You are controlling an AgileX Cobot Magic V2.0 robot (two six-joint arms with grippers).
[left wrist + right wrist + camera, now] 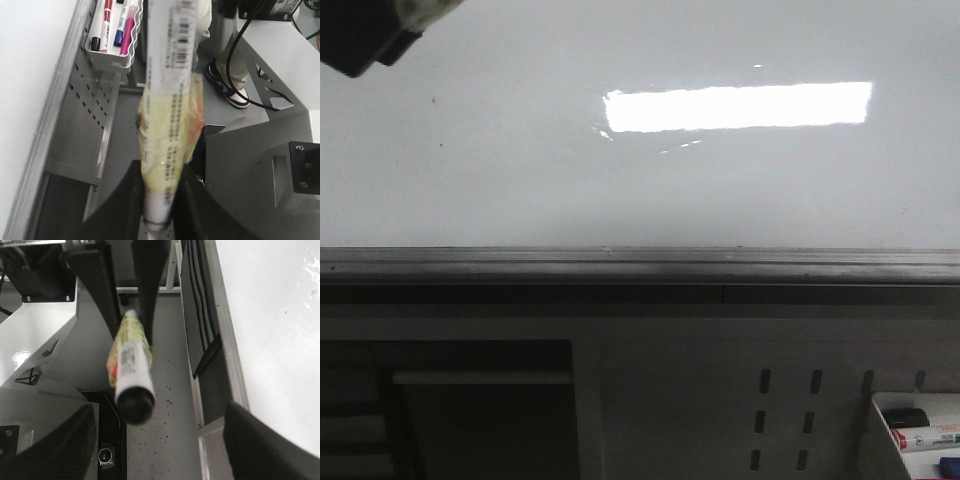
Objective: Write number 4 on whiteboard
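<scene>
While the left gripper [162, 196] is clamped on the marker [167, 65], its two dark fingers pinching the barrel at a yellow tape wrap [167, 130], no stroke has been drawn. The right wrist view shows the same marker end-on, its dark end blurred, so I cannot tell whether the cap is off. The right gripper [165, 437] holds nothing, and its fingers stand wide apart.

Outward from the marker is the board [520, 180]. In the front view it fills the upper half and is bare apart from a bright reflection [735, 107] at about 1 o'clock and a few tiny specks. No 4 appears on it, nor any part of one. A dark shape [365, 35] in the 11 o'clock corner is probably the marker arm, but too little of it shows to say whether the tip touches the board.

Below the board runs the rail [640, 262], and a pen tray [915, 430] sits at 5 o'clock.

My judgement is that the marker is in hand and the whole figure is left: slanted stroke, bar and vertical.
</scene>
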